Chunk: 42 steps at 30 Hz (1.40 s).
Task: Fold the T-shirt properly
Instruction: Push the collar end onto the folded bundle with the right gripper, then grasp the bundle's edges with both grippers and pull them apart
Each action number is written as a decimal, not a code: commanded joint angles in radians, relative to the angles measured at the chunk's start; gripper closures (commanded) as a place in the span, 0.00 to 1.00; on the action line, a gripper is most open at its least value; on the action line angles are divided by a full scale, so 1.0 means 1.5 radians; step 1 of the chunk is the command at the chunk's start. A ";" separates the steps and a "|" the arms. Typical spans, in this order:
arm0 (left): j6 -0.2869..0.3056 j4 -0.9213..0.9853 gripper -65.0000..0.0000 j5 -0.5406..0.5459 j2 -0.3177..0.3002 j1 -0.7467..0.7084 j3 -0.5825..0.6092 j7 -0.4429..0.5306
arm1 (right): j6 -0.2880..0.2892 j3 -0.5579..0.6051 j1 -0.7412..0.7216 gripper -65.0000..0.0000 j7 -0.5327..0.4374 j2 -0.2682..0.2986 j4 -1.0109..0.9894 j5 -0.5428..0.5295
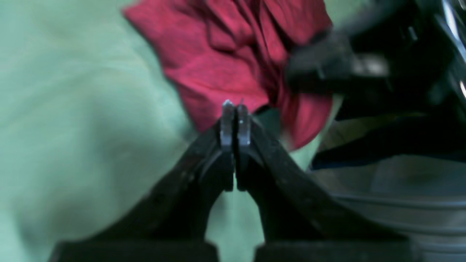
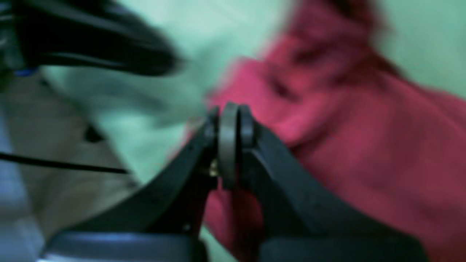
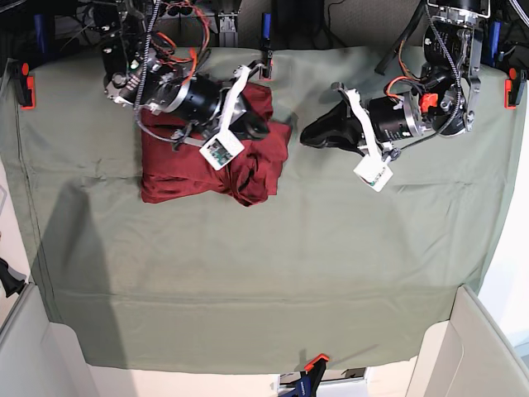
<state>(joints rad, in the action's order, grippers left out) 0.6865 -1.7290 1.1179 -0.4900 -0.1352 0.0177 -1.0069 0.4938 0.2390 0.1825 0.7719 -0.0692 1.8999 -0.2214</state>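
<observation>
While the shirt (image 3: 186, 169) lies bunched at upper left of the base view on the green cloth (image 3: 273, 281), the right gripper (image 3: 258, 128) hovers over it clenched and empty; the left gripper (image 3: 307, 136), upper right, is likewise clenched, beside the shirt.

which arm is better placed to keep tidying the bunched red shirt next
Probably the right. In the base view its pincer sits over the T-shirt, beside the bunched edge. The left pincer is off the shirt, over bare green cloth. Both look shut.
</observation>
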 commanded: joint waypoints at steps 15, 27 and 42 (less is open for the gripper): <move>0.008 -0.239 1.00 -0.032 0.001 -0.055 0.000 0.028 | -0.032 -0.093 -0.164 1.00 -0.029 -0.030 0.013 0.081; 0.008 -0.197 1.00 -0.420 0.088 -0.055 0.313 0.172 | -0.040 -0.250 -0.293 1.00 -0.048 0.053 -0.211 0.050; 0.004 -0.011 1.00 -0.581 0.089 0.065 0.438 0.190 | -0.001 -0.249 -0.340 1.00 -0.062 0.070 -0.369 0.019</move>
<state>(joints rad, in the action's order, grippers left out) 0.6983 -1.7393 0.2665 -0.3496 -0.0475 0.6785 -0.7120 0.4812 -0.1352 -0.3016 0.7071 0.0353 1.3296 -0.1764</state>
